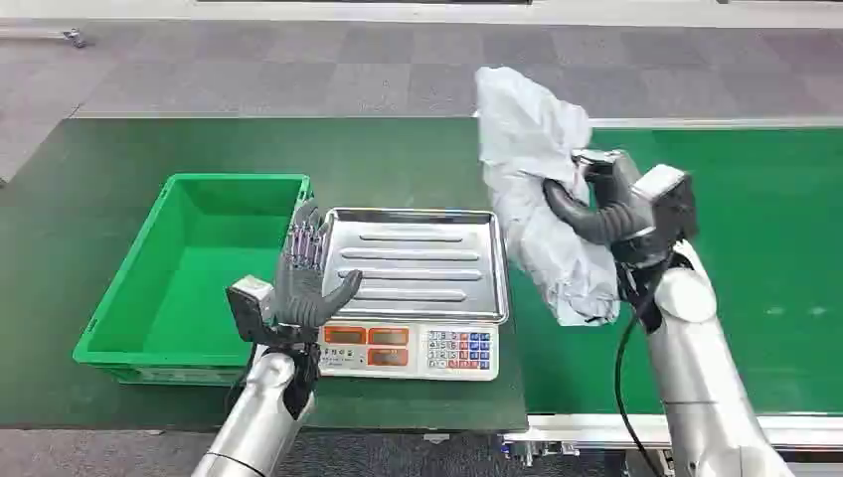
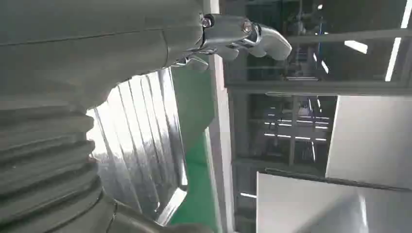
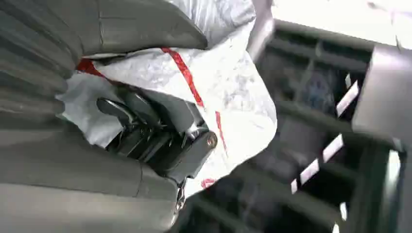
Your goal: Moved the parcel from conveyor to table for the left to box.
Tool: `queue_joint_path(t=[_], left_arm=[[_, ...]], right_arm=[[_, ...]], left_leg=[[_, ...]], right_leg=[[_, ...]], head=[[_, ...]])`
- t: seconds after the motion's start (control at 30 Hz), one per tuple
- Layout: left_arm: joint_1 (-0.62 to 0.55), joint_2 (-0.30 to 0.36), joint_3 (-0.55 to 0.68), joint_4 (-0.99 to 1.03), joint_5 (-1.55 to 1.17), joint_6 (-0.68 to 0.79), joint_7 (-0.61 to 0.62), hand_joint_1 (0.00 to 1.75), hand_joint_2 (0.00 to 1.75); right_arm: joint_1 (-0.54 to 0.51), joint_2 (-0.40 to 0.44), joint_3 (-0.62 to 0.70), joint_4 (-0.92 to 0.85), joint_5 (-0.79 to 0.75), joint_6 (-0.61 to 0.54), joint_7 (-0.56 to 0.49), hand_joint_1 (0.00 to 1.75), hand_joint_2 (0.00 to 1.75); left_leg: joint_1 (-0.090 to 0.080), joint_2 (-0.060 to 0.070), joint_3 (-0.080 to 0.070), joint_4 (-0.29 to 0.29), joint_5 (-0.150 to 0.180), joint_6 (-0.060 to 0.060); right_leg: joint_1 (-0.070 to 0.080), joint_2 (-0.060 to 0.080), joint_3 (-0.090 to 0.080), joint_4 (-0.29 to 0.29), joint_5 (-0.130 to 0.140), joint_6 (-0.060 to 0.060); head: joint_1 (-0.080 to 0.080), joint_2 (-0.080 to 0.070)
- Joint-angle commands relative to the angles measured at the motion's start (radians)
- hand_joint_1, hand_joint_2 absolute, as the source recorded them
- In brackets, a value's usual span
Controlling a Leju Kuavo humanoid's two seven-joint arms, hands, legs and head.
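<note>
grey parcel [image 1: 537, 189] gripped in right hand [image 1: 596, 204] above conveyor [image 1: 775, 248], left hand [image 1: 303, 283] spread, holding nothing

Crinkled grey plastic parcel [image 1: 542, 189]; glossy ribbed metal tray [image 1: 418, 260].

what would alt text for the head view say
The robot's right hand grips a crumpled grey parcel lifted over the green conveyor. Its open left hand hovers by a scale's steel tray and green bin.

Right robot hand [image 1: 587, 204] raised, fingers clenched (full grasp); left robot hand [image 1: 303, 283] upright, fingers spread.
</note>
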Motion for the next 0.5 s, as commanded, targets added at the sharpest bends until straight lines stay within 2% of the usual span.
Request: queue_joint_path(t=[0.03,0.13,0.23,0.37,0.5], left_arm=[[-0.035,0.014,-0.07,0.049,0.06,0.062,0.003,0.0,1.75],[-0.031,0.013,-0.069,0.035,0.07,0.097,0.003,0.0,1.75],[-0.04,0.011,-0.062,0.041,0.095,0.117,0.003,0.0,1.75],[-0.062,0.017,-0.069,0.068,0.103,0.107,0.003,0.0,1.75],[-0.105,0.021,-0.09,0.133,0.107,0.072,0.003,0.0,1.75]], right_arm=[[-0.307,0.122,0.387,0.544,-0.064,0.058,0.079,1.75,1.75],[-0.333,0.156,0.443,0.654,-0.075,0.032,0.121,1.75,1.75],[-0.351,0.189,0.539,0.764,0.005,-0.031,0.194,1.75,1.75],[-0.356,0.209,0.574,0.821,0.023,-0.036,0.2,1.75,1.75],[-0.359,0.231,0.61,0.879,0.05,-0.046,0.25,1.75,1.75]], left_leg=[[0.0,0.007,0.004,-0.001,-0.001,0.0],[0.001,0.006,0.003,-0.001,-0.001,0.0],[0.001,0.004,0.003,-0.001,-0.001,0.0],[0.001,0.001,0.002,0.0,0.0,0.0],[0.001,0.0,0.001,0.0,0.0,0.0]], right_leg=[[0.001,0.007,0.001,-0.001,0.001,-0.001],[0.001,0.006,0.001,-0.001,0.001,-0.001],[0.001,0.004,0.001,0.0,0.001,-0.001],[0.001,0.002,0.001,0.0,0.0,-0.001],[0.001,0.001,0.001,0.0,0.0,-0.001]], head=[[0.0,0.0],[0.0,0.0],[0.0,0.0],[0.0,0.0],[-0.001,0.0]])
